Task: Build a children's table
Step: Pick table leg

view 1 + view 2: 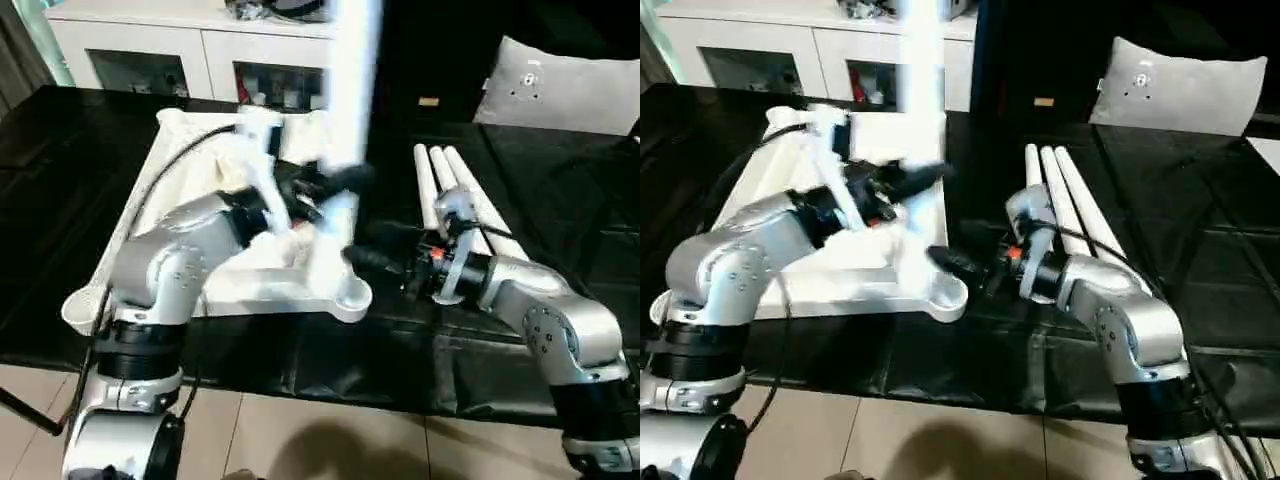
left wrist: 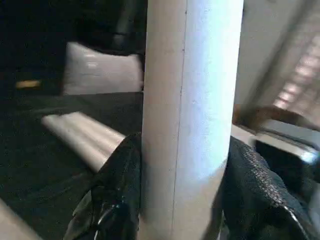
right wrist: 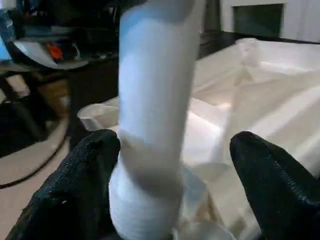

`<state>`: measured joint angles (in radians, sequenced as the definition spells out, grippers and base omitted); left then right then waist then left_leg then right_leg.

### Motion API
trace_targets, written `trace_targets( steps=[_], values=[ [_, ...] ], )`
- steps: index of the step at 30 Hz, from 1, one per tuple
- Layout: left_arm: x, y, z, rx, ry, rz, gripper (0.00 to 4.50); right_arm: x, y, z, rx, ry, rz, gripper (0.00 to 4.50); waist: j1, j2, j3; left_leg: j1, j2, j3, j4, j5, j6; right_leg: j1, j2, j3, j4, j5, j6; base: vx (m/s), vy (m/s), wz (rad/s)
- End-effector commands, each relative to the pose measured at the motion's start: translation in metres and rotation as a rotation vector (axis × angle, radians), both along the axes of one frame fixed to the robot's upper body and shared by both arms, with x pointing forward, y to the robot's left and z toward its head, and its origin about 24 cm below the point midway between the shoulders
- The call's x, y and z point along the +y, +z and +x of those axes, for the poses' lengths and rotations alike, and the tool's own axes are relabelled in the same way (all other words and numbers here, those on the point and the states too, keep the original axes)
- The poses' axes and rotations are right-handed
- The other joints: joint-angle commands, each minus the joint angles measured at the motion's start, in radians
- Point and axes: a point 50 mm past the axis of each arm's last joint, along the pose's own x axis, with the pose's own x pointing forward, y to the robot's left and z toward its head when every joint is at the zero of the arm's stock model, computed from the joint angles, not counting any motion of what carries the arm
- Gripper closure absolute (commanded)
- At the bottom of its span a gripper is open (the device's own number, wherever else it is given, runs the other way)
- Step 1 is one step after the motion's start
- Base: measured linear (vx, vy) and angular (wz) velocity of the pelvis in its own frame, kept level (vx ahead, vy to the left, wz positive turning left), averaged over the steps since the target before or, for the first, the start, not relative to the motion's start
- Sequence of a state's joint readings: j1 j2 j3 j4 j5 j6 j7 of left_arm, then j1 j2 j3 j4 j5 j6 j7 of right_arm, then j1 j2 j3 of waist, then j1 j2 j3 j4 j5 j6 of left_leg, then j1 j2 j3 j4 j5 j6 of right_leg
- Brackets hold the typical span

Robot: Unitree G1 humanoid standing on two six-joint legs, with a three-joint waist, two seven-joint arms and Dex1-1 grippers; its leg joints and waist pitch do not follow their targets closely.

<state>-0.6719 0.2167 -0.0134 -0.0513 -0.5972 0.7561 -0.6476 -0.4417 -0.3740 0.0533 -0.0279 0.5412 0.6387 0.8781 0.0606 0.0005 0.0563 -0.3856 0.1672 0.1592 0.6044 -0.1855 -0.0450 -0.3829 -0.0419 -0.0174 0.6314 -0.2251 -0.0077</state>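
The square white plastic tabletop [image 1: 190, 270] with the ribbed underside is lying upside down on the black-covered desk [image 1: 560, 190], its round corner sockets facing upward. One long white tapered tubular leg [image 1: 350, 110] is being held upright over the near corner socket [image 1: 350, 295] closest to the right arm, with its lower end still in the air above the tabletop. The left pincer [image 1: 325, 185] is reaching across the tabletop and pinching this upright leg, with its two black fingers [image 2: 117, 195] pressing against opposite sides of the tube. The right pincer [image 3: 170, 195] is sitting low beside the same corner, its black fingers [image 3: 270, 185] spread wide apart on either side of the leg's base; one finger is lying close against the tube and the other is standing well apart from it. The three spare white tubular legs [image 1: 455, 195] are lying side by side on the desk, beside the right forearm. A grey-white cushion [image 1: 560, 85] is resting at the far edge of the desk, and a white cabinet [image 1: 190, 45] is standing behind the desk.
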Motion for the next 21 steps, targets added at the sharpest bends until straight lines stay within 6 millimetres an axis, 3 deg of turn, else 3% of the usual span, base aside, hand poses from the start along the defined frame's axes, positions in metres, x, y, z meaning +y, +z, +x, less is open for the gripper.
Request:
trace_targets(
  steps=[1,9,10,13,21],
  values=[
    [-0.008,0.013,-0.006,-0.062,-0.083,-0.001,2.65,0.004,0.009,-0.003,-0.004,0.088,0.007,0.55,0.004,-0.007,-0.067,0.017,0.05,-0.009,-0.057,-0.063,0.048,0.054,-0.082,0.037,-0.065,0.027,-0.252,0.0,0.0,0.0],
    [-0.02,0.02,-0.021,-0.111,-0.28,0.005,2.65,0.009,0.008,-0.002,0.016,0.171,-0.018,0.55,0.005,-0.012,-0.069,0.017,0.051,-0.008,-0.056,-0.044,0.049,0.053,-0.083,0.036,-0.062,0.028,-0.252,0.0,0.0,0.0],
    [-0.021,0.02,-0.022,-0.113,-0.286,0.009,2.65,0.01,0.009,-0.002,0.019,0.18,-0.014,0.84,0.004,-0.011,-0.068,0.017,0.05,-0.007,-0.056,-0.046,0.05,0.052,-0.082,0.036,-0.063,0.027,-0.252,0.0,0.0,0.0],
    [-0.021,0.02,-0.022,-0.115,-0.291,0.014,2.65,0.01,0.01,-0.003,0.026,0.198,-0.006,0.91,0.005,-0.011,-0.068,0.017,0.05,-0.007,-0.056,-0.047,0.052,0.054,-0.082,0.036,-0.063,0.023,-0.249,0.0,0.0,0.0],
    [-0.02,0.019,-0.019,-0.121,-0.305,0.031,2.65,0.011,0.009,-0.008,0.05,0.257,-0.005,1.64,0.005,-0.008,-0.07,0.017,0.05,-0.007,-0.056,-0.046,0.047,0.054,-0.082,0.035,-0.062,0.034,-0.252,0.0,0.0,0.0]
  ],
)
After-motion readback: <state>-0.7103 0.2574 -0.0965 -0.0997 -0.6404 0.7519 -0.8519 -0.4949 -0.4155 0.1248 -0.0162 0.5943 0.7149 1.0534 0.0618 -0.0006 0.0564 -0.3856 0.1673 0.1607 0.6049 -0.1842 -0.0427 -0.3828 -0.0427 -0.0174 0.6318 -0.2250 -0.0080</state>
